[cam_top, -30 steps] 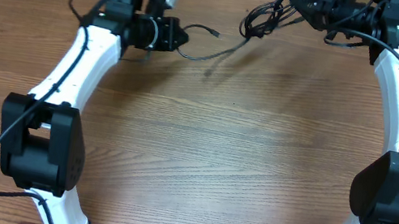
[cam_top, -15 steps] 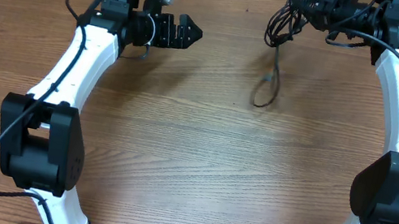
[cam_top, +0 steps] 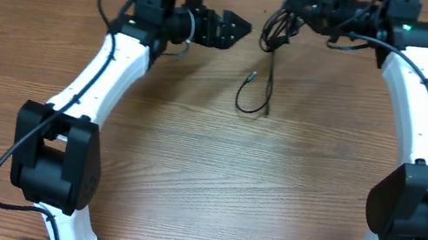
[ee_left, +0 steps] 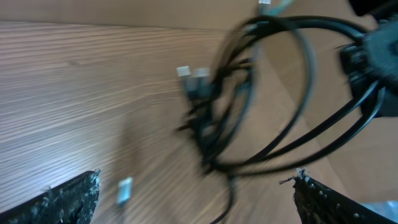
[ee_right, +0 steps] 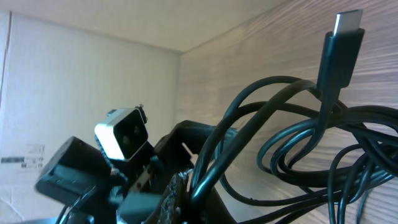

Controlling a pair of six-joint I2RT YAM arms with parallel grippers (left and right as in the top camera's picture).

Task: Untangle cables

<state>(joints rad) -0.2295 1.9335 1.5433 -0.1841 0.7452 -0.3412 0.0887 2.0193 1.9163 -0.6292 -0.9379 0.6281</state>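
Overhead view: a brown wood-grain bench [cam_top: 188,168] fills the frame, with two white-and-black robot arms rising from the bottom edge toward the top. At the upper centre, the left gripper [cam_top: 243,28] points right with its jaws spread wide and nothing between them. Near it, at the top right of centre, the right gripper [cam_top: 298,4] is clamped tight on a tangled bundle of thin black cables [cam_top: 277,27], held above the bench. One loose strand [cam_top: 271,86] hangs from the bundle above the bench and curls into an open loop just below. Its small plug end [cam_top: 249,79] points upward at the left of that loop.

Left wrist view: the picture is blurred by motion. The left gripper [ee_left: 198,180] shows only its two dark fingers [ee_left: 68,199] in the bottom corners, far apart. The cables [ee_left: 208,118] hang ahead, in the centre, as overlapping dark loops with pale plug tips [ee_left: 191,73] at their upper left. The right gripper [ee_left: 367,50] is a black shape at the upper right edge.

Right wrist view: the cables [ee_right: 323,118] crowd the right half as looping black cords. One rectangular plug with a silver tip [ee_right: 342,37] stands upright at the upper right. At the lower left, a small white camera [ee_right: 121,134] sits on dark hardware.
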